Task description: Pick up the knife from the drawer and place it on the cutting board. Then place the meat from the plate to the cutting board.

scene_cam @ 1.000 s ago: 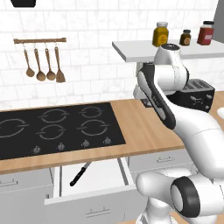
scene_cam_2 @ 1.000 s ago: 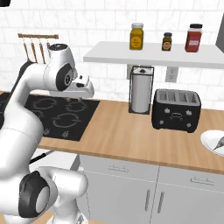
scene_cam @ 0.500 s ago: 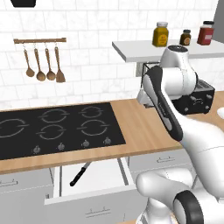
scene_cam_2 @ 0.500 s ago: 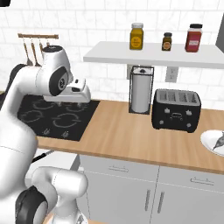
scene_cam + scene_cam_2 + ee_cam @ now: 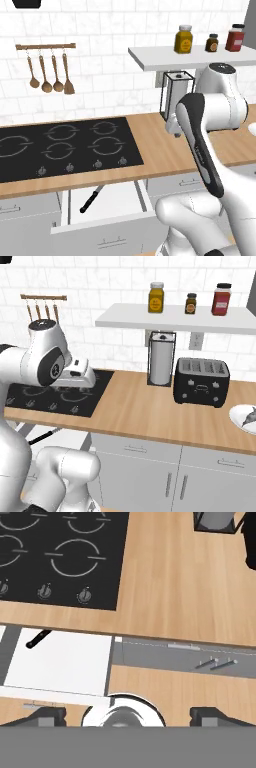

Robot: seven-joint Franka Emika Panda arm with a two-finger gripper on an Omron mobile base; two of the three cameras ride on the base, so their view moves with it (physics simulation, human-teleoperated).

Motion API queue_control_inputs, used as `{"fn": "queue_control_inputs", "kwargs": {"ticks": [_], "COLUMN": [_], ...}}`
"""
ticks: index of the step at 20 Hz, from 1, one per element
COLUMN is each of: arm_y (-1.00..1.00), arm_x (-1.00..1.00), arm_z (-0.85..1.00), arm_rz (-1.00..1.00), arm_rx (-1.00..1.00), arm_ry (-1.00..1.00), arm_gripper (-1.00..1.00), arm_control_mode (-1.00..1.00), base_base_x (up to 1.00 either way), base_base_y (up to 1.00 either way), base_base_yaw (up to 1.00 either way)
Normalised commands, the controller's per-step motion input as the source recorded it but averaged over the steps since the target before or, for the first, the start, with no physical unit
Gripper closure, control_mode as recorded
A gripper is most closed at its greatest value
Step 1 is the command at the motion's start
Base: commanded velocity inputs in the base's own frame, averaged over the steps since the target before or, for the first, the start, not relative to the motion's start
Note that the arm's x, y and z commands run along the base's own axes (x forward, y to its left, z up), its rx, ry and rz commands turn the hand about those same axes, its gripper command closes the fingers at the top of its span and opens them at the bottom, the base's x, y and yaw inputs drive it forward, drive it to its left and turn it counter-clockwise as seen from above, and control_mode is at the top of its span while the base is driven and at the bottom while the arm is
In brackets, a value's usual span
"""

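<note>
I am watching the gripper (image 5: 127, 713) spreading wide: a second ago it was much narrower, and now its two dark fingertips are standing far apart at the bottom of the hand view, holding nothing. Over that same second the arm has been rising and swinging right, above the counter (image 5: 155, 145) beside the cooktop (image 5: 60, 147). I am reading this as the pincer being readied for the first pick, with no part of the task done yet. The knife (image 5: 91, 198) is lying in the open drawer (image 5: 107, 210) below the cooktop, black handle nearest me, blade running back under the counter edge. In the hand view the knife (image 5: 38, 638) is sitting at the far left corner of the drawer (image 5: 60, 662), well apart from the gripper. The meat (image 5: 250, 417) is waiting on the plate (image 5: 239, 417) far right.
</note>
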Motion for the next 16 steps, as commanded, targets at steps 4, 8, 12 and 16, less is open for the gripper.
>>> {"fn": "queue_control_inputs", "kwargs": {"ticks": [4, 8, 12, 16], "arm_y": [0.00, 0.00, 0.00, 0.00], "arm_x": [-0.58, -0.46, -0.34, -0.12], "arm_z": [0.00, 0.00, 0.00, 0.00], "arm_rz": [0.00, 0.00, 0.00, 0.00], "arm_rx": [0.00, 0.00, 0.00, 0.00], "arm_ry": [-0.06, -0.04, -0.06, -0.03], "arm_gripper": [-1.00, -1.00, -1.00, -1.00], "arm_control_mode": [-1.00, -1.00, -1.00, 1.00], "base_base_x": [0.00, 0.00, 0.00, -0.06], "base_base_y": [0.00, 0.00, 0.00, -0.01], "base_base_yaw": [0.00, 0.00, 0.00, 0.00]}}
